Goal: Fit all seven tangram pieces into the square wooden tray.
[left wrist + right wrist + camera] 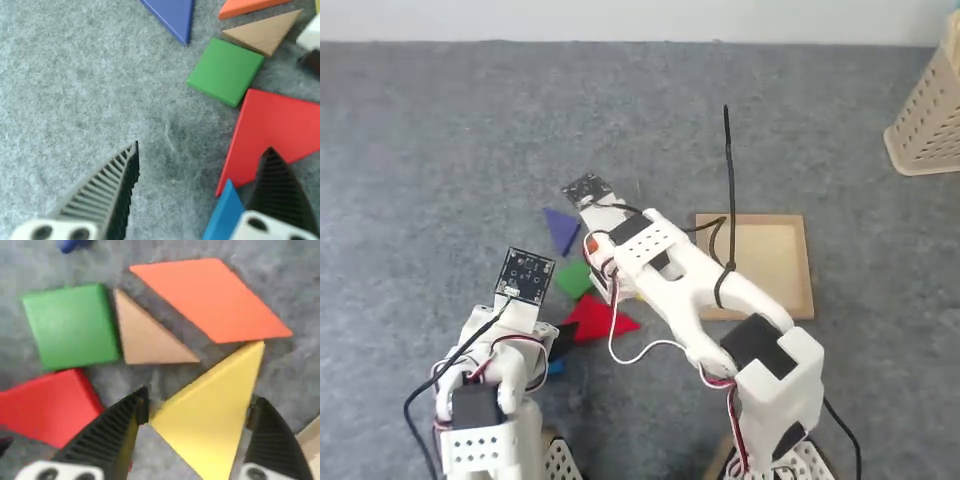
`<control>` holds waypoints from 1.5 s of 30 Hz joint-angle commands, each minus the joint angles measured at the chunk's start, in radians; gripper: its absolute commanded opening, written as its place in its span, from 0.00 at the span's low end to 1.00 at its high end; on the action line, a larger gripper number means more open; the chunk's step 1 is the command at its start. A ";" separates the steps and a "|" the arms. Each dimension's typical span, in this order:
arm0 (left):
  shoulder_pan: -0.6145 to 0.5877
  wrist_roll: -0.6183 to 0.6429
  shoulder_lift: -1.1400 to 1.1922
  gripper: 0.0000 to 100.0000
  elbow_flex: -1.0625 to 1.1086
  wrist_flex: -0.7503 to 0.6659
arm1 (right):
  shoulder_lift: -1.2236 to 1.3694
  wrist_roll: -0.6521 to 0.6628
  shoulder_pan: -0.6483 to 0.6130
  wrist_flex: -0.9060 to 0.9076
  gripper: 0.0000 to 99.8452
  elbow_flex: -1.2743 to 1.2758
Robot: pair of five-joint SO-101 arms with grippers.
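The square wooden tray (pixel 804 262) lies right of the pieces, with nothing visible in its bare part. My right gripper (pixel 200 400) is open, its fingers on either side of the yellow triangle (pixel 215 420) lying on the carpet. Beside it are the orange parallelogram (pixel 210 297), tan triangle (pixel 145 337), green square (pixel 70 325) and red triangle (pixel 47 405). My left gripper (pixel 202 147) is open low over the carpet, one finger (pixel 275 185) over the red triangle (pixel 280 130), with a light blue piece (pixel 225 215) beside it. A dark blue triangle (pixel 560 228) lies farthest out.
A perforated beige basket (pixel 930 110) stands at the far right edge. A black cable (pixel 728 170) rises over the tray's left side. Grey carpet lies open to the left and beyond the pieces.
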 commanded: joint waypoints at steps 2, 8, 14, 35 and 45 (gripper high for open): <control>0.002 -0.002 -0.014 0.35 -0.005 0.000 | -0.030 0.014 -0.005 0.016 0.31 -0.035; 0.002 -0.002 -0.014 0.35 -0.005 0.000 | -0.205 0.017 -0.005 0.008 0.31 0.075; 0.002 -0.002 -0.014 0.35 -0.005 0.000 | -0.326 0.018 -0.004 0.010 0.31 0.187; 0.002 -0.002 -0.014 0.35 -0.005 0.000 | -0.226 0.083 -0.008 -0.108 0.31 0.253; 0.002 -0.002 -0.014 0.35 -0.005 0.000 | -0.220 0.072 -0.005 -0.170 0.31 0.253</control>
